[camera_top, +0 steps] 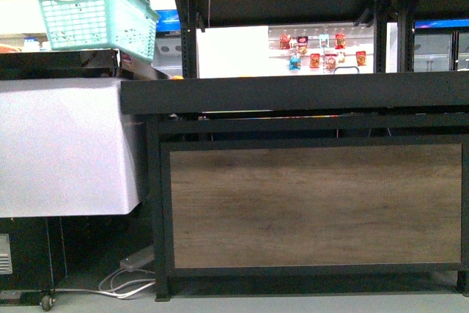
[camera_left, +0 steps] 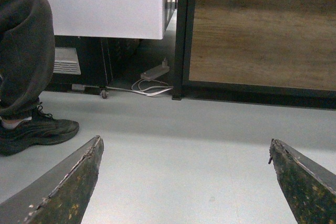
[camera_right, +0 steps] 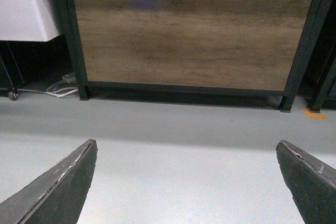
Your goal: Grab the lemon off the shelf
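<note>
The shelf fills the front view: a black metal display with a raised dark rim and a wood-grain front panel. From this low angle its tray top is hidden, and the lemon is out of view. Neither arm shows in the front view. In the left wrist view my left gripper hangs open over grey floor, facing the shelf's left corner. My right gripper is open too, low above the floor, facing the wood panel. Nothing sits between either pair of fingers.
A white chest cabinet stands left of the shelf with a teal shopping basket on top. A power strip and white cables lie on the floor by the shelf's left leg. A person's leg and dark shoe are at my left.
</note>
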Controlling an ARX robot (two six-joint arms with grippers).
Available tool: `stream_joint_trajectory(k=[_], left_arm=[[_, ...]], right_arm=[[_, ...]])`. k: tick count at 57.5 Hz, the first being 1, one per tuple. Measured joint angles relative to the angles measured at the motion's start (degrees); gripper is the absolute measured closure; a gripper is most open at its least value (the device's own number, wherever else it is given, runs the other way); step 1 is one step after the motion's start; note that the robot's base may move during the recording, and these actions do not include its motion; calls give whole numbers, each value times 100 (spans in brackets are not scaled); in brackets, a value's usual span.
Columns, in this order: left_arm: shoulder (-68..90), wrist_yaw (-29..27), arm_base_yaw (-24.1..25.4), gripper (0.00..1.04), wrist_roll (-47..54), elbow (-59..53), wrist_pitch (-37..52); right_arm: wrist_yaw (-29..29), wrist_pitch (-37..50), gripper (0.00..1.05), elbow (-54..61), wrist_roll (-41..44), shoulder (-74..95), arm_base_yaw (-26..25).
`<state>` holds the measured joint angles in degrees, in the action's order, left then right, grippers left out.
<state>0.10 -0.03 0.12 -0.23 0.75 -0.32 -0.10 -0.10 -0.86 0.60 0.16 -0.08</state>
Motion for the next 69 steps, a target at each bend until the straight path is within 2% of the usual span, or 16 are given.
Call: stream_joint_trajectory(k=[69], left_arm=[[0,2,0,8,0,0,0]], right_arm=[[7,0,2,0,0,-2,0]])
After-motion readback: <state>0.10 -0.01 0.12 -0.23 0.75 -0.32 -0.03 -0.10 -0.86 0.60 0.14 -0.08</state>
